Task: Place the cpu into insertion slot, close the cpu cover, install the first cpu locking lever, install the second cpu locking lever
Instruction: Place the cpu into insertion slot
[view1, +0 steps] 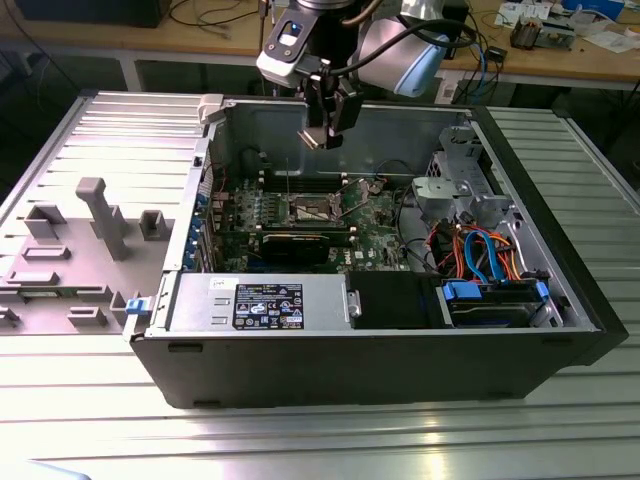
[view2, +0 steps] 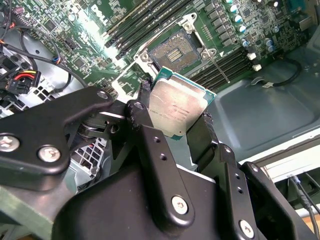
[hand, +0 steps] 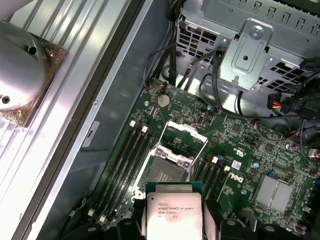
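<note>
Ribbed metal tabletop (view1: 300, 440) carries an open computer case (view1: 380, 360) with its green motherboard (hand: 240, 150) facing up. Above the board, the hand (view1: 322, 138) pinches the cpu (hand: 173, 212) by 2 opposite edges, holding it in the air, apart from the bare insertion slot (hand: 166, 172). The cpu cover (hand: 173, 156) stands swung open at the slot's edge.

A robotics lab or electronics workshop: an open desktop computer case (view1: 380, 370) lies below the end effector (view1: 323, 138) on a ribbed aluminium counter (view1: 320, 445). Grey plastic fixtures (view1: 105, 215) stand off to its side. Beyond it, a wooden counter (view1: 612, 58) carries loose cables (view1: 215, 18).
</note>
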